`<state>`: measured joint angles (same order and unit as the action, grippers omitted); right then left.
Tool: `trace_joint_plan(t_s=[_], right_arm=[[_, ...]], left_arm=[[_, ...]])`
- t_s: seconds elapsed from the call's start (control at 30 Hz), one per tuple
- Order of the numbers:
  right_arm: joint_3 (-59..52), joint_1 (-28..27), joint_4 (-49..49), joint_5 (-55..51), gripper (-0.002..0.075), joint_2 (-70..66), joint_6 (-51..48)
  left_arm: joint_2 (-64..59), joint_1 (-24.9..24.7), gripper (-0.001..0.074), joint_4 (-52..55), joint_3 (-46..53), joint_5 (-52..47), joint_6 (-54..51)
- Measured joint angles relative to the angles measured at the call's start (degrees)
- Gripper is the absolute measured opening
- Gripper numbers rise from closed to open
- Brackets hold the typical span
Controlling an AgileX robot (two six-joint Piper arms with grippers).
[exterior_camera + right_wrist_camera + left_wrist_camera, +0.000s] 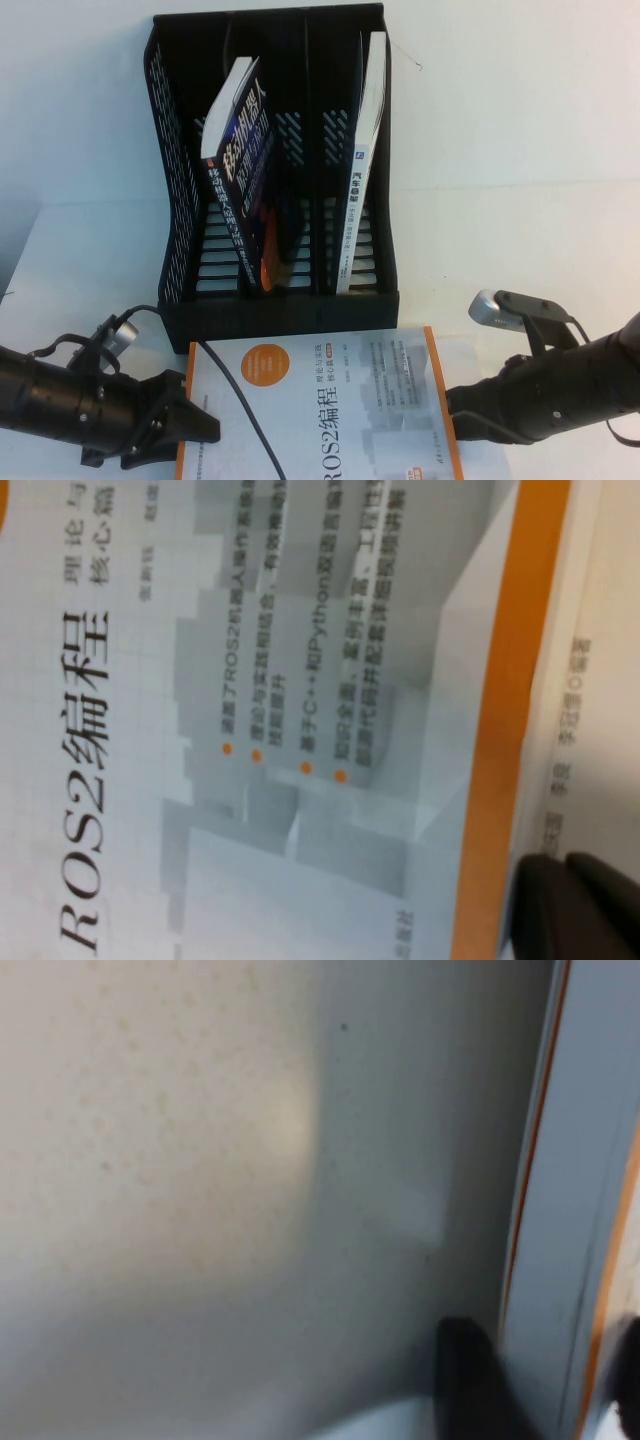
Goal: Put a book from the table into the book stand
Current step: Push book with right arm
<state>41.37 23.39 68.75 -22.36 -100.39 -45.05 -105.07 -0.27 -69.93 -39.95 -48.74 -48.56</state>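
From my station I saw the ROS2 book (320, 405) lying flat on another white book, cover up, just in front of the black book stand (180, 250). Its top edge sat almost against the stand's front lip. The stand already held two books: a dark blue book (240, 160) leaning tilted in the left compartment, and a white book (365, 150) standing nearly upright in the right one.

My left hand (195, 425) rested low at the book's left edge. In the left wrist view two dark fingertips (470, 1375) straddled that edge (560, 1260), one on each side, so the hand was spread around it; I could not tell whether they were touching it. A black cable (235, 400) ran across the cover from that arm.

My right hand (462, 420) was at the book's right edge, beside the orange stripe (500, 730). The right wrist view showed its dark fingertips (585, 910) lying close together by the spine, pressed together and pinching nothing.
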Motion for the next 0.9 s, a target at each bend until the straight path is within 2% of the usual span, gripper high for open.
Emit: trace_joint_plan(t_s=[0.13,0.5,0.67,0.9], right_arm=[[0.0,0.0,0.2,0.0,0.0,0.0,-0.1],[0.0,0.0,0.2,0.1,0.0,0.0,-0.7],[-0.1,0.0,0.0,0.8,0.0,0.0,-0.8],[-0.1,0.0,-0.3,0.8,0.0001,0.0,-1.0]], left_arm=[[0.0,0.1,0.0195,0.4,0.0,0.2,-0.3],[0.0,0.5,0.0192,-0.2,0.0,-1.6,-2.6],[0.0,1.2,0.013,-2.9,0.0,-5.7,-6.7],[0.0,1.6,0.012,-4.4,0.2,-6.9,-9.8]])
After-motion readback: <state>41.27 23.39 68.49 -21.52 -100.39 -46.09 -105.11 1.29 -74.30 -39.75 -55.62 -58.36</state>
